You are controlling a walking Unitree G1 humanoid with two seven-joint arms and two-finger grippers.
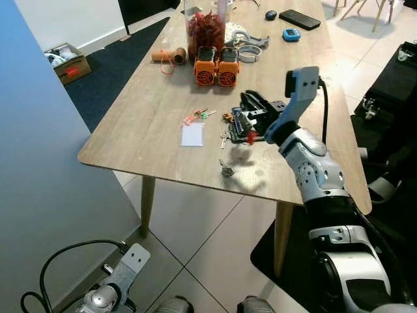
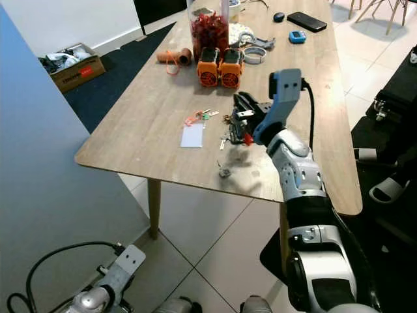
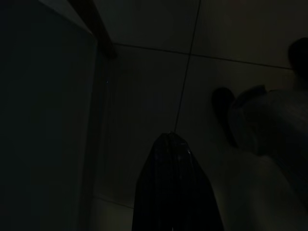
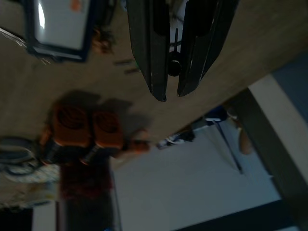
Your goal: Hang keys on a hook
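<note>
right tool (image 1: pixel 242 125) pinches metal keys (image 1: pixel 225 139) above wooden table (image 1: pixel 143 124).

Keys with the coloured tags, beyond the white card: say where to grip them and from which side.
Probably from straight above: the keys lie flat on the table, so no side offers an edge. Pinch across the middle, where tags and keys bunch. The right gripper hovers to their right.
</note>
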